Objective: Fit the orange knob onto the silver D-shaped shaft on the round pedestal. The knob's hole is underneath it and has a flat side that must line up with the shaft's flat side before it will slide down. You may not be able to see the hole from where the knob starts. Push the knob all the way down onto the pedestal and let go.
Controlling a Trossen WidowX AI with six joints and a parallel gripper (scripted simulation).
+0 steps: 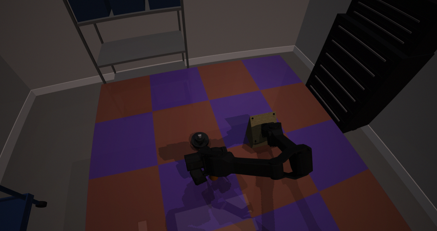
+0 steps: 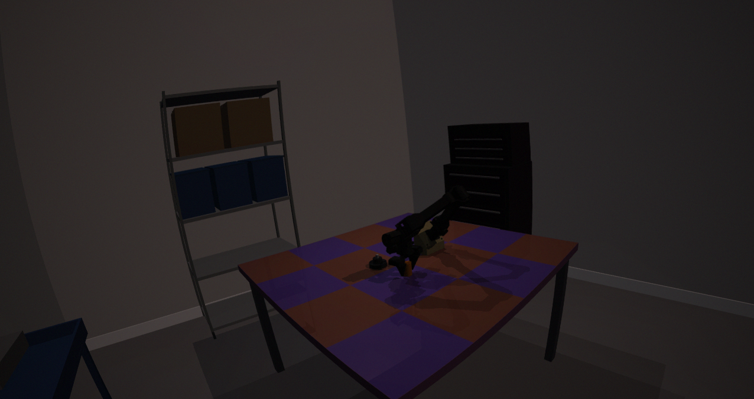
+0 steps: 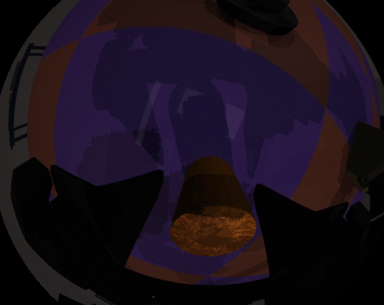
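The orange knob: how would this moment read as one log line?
phase: grasp approach | gripper: open, straddling orange knob, not gripping | knob: upright on table | pedestal: shaft bare

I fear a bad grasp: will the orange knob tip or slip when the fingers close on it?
The orange knob stands upright and looks taller than wide, so an off-centre push could tip it. Its sides look smooth and slightly tapered, so it may slip. The gripper straddles it fairly evenly, which helps.
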